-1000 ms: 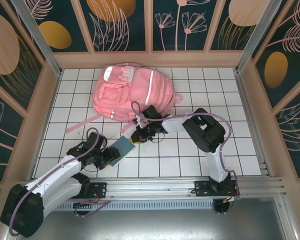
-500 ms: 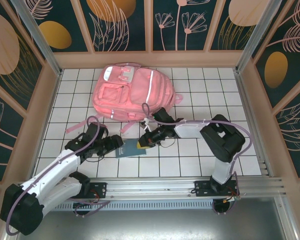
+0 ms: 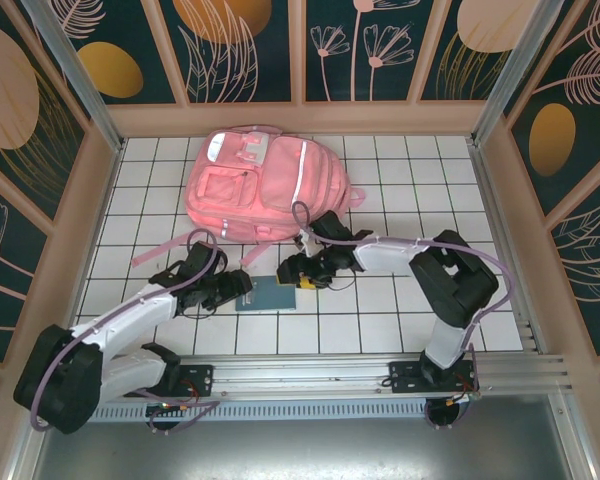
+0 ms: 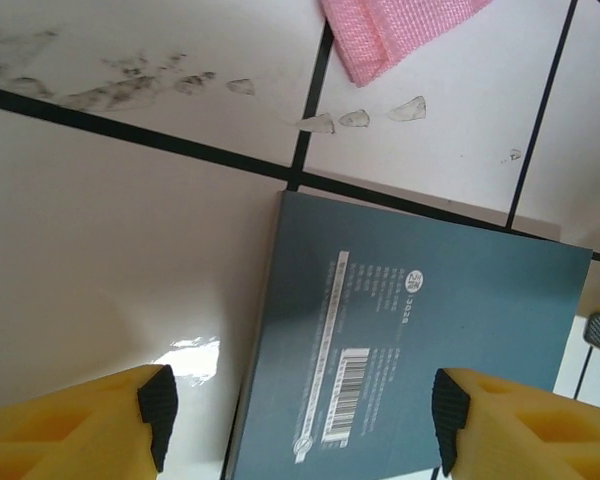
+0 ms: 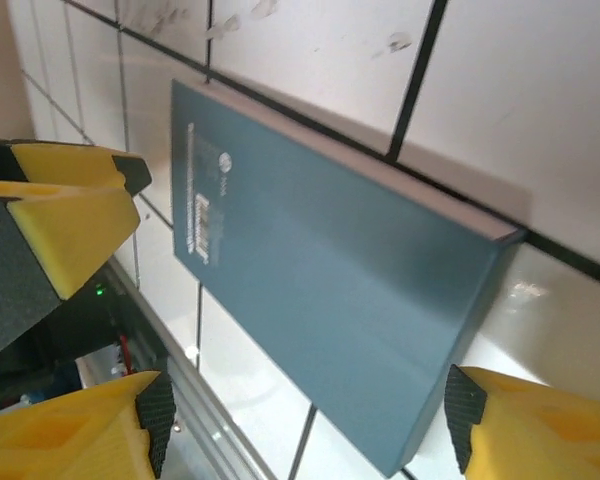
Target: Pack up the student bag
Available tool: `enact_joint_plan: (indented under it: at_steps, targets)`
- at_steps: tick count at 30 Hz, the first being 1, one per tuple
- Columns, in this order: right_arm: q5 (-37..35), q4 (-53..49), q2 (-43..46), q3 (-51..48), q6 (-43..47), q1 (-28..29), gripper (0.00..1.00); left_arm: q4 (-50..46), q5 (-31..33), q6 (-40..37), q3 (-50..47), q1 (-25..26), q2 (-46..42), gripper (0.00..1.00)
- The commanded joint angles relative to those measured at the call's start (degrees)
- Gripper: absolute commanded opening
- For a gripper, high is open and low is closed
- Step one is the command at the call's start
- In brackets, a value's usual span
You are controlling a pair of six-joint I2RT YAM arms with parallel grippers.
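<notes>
**Pink bag lies flat at the far side; both grippers stand wide over a teal book**

The student bag (image 3: pixel 255 185) lies on the white tiled table (image 3: pixel 500 200), towards 12 o'clock from the arm bases and a little to the left of centre. It is a big soft pink backpack, front face up and turned slightly askew. A white reflective stripe (image 3: pixel 302 170) glares along its 3 o'clock side, and a second bright patch sits near its 10 o'clock corner. Stitched front pockets cover the middle. Its pink straps trail onto the tiles, one towards 7 o'clock and one towards 6 o'clock. The left wrist view catches a strap end (image 4: pixel 390 25) lying flat on a tile, apart from the book.

A teal book (image 3: pixel 265 298) lies flat at 6 o'clock from the bag, with white print and a barcode (image 4: pixel 345 395) facing up.

The left gripper (image 3: pixel 240 287) is at the book's 9 o'clock end. Its yellow fingers (image 4: pixel 70 420) are spread wide and grip nothing. The right gripper (image 3: pixel 296 277) is at the book's 1 o'clock corner. Its jaws are also wide apart, with the book (image 5: pixel 330 300) lying free below them.
</notes>
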State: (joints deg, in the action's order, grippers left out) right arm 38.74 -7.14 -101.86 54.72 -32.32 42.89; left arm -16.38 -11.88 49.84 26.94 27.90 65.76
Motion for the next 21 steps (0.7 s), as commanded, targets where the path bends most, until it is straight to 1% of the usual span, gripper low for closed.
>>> enact_joint_plan:
  at_steps: [1,3,7,9,10,12,13,15,18,19,21]
  targets:
    - [-2.5,-1.6,-3.3,1.6,-2.2,0.3,0.75,7.6,-3.4,0.7,-1.3,0.3,2.3,0.68]
    - [-1.8,-1.4,-4.9,2.6,-2.9,1.2,0.76,9.4,-4.5,0.9,-1.4,0.3,3.7,0.67]
    - [-3.2,-4.4,-8.3,5.8,-3.1,3.6,0.77,13.0,-6.3,1.4,-2.6,0.3,5.4,0.65]
    - [-1.0,-2.8,-9.2,6.1,-4.9,4.1,0.78,16.3,-8.6,2.4,-4.2,0.3,6.4,0.64]
    - [1.5,-0.3,-9.1,5.5,-6.6,4.0,0.78,18.1,-9.8,2.9,-4.9,0.3,6.8,0.63]
    - [8.1,7.7,-8.3,3.5,-11.3,3.7,0.78,20.9,-11.6,3.5,-5.9,0.3,7.6,0.61]
    - [10.3,10.9,-7.9,2.9,-13.5,3.6,0.78,21.2,-12.1,3.5,-6.0,0.3,7.9,0.61]
    - [15.6,20.6,-6.2,0.8,-19.6,3.3,0.77,21.4,-12.7,3.7,-6.0,0.3,7.5,0.59]
    - [18.4,32.1,-2.6,-2.1,-27.7,2.7,0.74,20.3,-12.2,3.6,-6.0,0.4,5.6,0.59]
    - [18.6,33.6,-1.7,-2.4,-28.8,2.8,0.74,19.8,-11.9,3.6,-6.0,0.3,4.8,0.59]
    - [17.5,30.3,0.1,-1.7,-27.3,3.2,0.72,18.6,-11.3,3.5,-5.8,0.3,3.4,0.59]
